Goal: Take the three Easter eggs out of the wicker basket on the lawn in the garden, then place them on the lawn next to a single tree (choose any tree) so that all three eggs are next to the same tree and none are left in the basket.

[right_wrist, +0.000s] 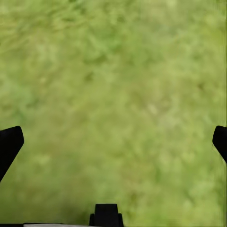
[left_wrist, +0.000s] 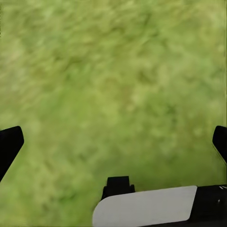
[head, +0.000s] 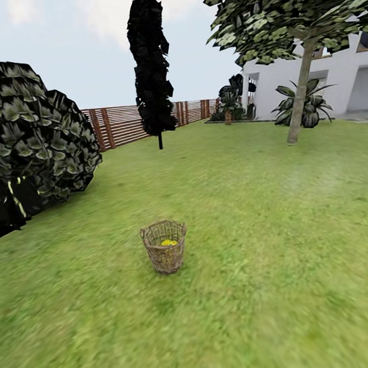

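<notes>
Lawn (head: 268, 243) is seen as mottled green grass across the whole lower half of the head view, running back to a brown slatted fence (head: 127, 123) at 12 o'clock. A white house (head: 331, 74) is seen at 2 o'clock behind the grass. A large dark leafy bush (head: 27, 137) is seen at 9 to 10 o'clock, at the lawn's edge.

The tree (head: 299, 97) with a bare grey-brown trunk and broad green crown is placed at 1 to 2 o'clock, well apart from the basket. A dark narrow cone-shaped tree (head: 150, 63) is placed at 12 o'clock, in front of the fence. Short spiky palms (head: 305, 102) are seen against the house wall, just behind the trunk.

The wicker basket (head: 165, 246) stands upright on the grass, slightly below centre, well apart from both trees. Yellow Easter eggs (head: 168, 242) are seen inside it; the count cannot be told from here.

Left gripper (left_wrist: 113, 142) is pointed at bare grass; its fingers (left_wrist: 8, 144) are spread wide apart, nothing between them. Right gripper (right_wrist: 113, 142) is likewise over bare grass, fingers (right_wrist: 9, 144) spread wide apart and holding nothing.
</notes>
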Motion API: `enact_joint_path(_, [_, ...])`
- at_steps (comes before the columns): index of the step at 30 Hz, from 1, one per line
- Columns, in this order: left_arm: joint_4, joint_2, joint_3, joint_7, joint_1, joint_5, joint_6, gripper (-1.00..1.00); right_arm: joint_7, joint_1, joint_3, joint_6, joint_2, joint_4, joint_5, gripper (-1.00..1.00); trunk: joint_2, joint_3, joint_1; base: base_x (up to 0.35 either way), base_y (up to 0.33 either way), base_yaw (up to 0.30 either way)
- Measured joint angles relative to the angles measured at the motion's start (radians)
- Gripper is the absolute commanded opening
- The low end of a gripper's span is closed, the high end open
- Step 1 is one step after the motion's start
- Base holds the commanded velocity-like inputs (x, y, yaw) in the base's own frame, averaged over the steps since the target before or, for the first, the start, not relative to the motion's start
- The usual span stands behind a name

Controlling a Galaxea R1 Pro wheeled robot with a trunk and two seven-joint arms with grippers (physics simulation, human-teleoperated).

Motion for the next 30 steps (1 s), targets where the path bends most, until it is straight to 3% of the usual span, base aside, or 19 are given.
enact_joint_path(30, [0.000, -0.001, 0.000, 0.000, 0.000, 0.000, -0.001, 1.00, -0.002, 0.000, 0.000, 0.000, 0.001, 0.006, 0.000, 1.00, 0.000, 0.000, 0.000, 0.229, -0.216, 0.251])
